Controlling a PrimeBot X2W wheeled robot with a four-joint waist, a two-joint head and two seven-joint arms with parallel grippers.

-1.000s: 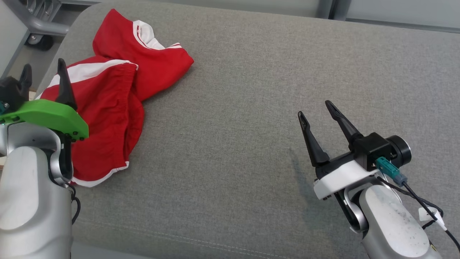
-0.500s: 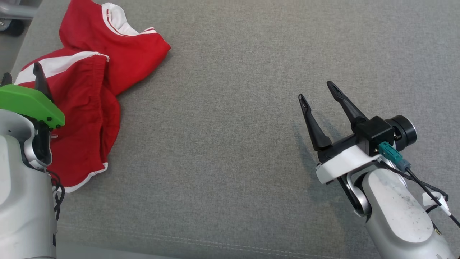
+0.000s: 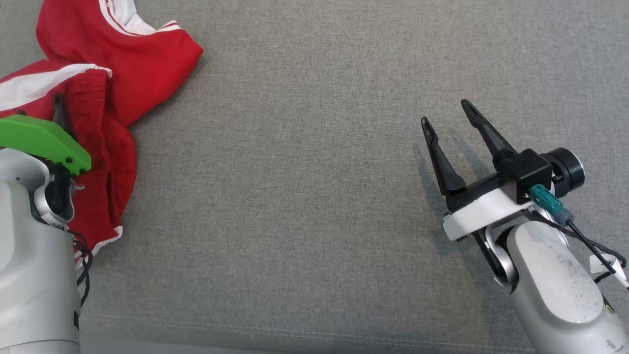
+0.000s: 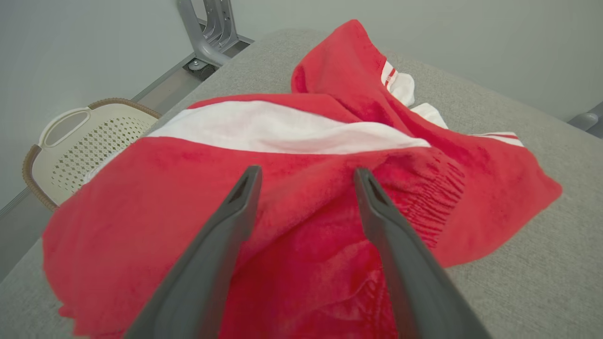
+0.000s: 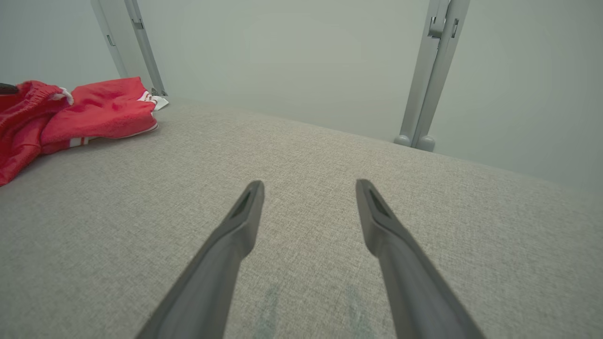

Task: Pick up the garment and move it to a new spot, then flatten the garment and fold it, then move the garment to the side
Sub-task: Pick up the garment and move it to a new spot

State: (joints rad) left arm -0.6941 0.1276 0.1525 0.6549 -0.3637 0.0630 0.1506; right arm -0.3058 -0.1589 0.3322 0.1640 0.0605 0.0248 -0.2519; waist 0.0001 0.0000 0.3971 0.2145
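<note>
The garment (image 3: pixel 147 64), red shorts with white stripes and trim, lies crumpled at the upper left of the grey cushioned surface (image 3: pixel 295 172). My left gripper (image 4: pixel 307 170) hovers open just over the red cloth (image 4: pixel 306 226) near the gathered waistband, with nothing between the jaws. In the head view one of its dark fingers (image 3: pixel 59 110) rises above the green wrist plate. My right gripper (image 3: pixel 444 111) stands open over bare fabric far to the right. In the right wrist view the right gripper (image 5: pixel 309 182) is open and the garment (image 5: pixel 94 108) lies at the far left.
A cream perforated basket (image 4: pixel 80 141) stands on the floor beyond the surface's left end, near a grey metal leg on a caster (image 4: pixel 202 42). Grey posts (image 5: pixel 428 70) rise behind the far edge. The stitched front edge (image 3: pixel 295 334) runs along the bottom.
The head camera has turned, so the garment now sits further up and left in the picture. The garment lies as before. Both grippers stay open.
</note>
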